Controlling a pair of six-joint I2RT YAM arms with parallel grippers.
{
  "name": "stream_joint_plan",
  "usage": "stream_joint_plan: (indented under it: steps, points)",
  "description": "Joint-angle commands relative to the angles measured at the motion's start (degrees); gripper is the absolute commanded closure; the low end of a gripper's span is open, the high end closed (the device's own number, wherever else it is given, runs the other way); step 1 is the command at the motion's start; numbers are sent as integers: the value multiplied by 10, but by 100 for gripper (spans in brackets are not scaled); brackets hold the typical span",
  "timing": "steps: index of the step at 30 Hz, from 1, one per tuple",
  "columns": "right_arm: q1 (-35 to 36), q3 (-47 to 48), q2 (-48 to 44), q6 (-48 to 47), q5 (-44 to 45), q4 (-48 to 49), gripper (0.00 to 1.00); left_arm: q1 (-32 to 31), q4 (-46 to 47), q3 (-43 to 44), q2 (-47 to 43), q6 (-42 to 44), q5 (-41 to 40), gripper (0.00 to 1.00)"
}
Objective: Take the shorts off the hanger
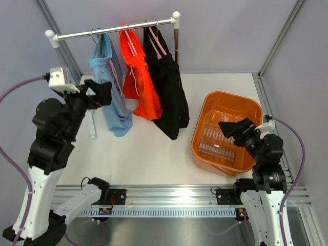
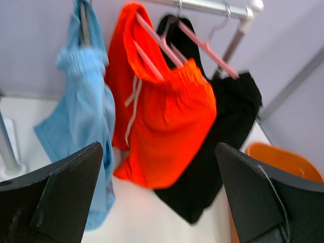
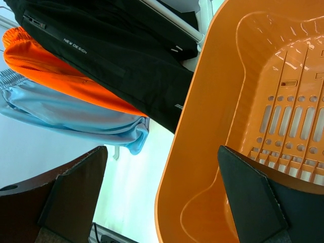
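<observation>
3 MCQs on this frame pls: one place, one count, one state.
1. What hangs between the light blue fabric shorts and the black fabric shorts? A bright orange fabric shorts B a towel C nothing
2. Pairs on the silver metal rail: A two B three C four
3. The left gripper is: A open B shut on shorts C shut on the rail
Answers: 1 A, orange sits mid-rail. 2 B, blue, orange, black. 3 A, its jaws stand wide apart, gripping nothing.
</observation>
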Motion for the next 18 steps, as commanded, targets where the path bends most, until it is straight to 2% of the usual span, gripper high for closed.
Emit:
stream_joint_plan:
  steps: [1, 10, 14, 18]
  points:
    - [-3, 32, 5, -18, -9, 2, 1, -2, 61, 78, 100, 33, -86, 1]
    - [-3, 47, 16, -45, 0, -2, 1, 13, 69, 317, 365, 141, -199, 1]
    - [-3, 49, 38, -44, -13, 14, 0, 47, 25, 399, 431, 116, -185, 3]
    - [-3, 45, 54, -48, -20, 25, 1, 61, 13, 414, 447, 108, -185, 5]
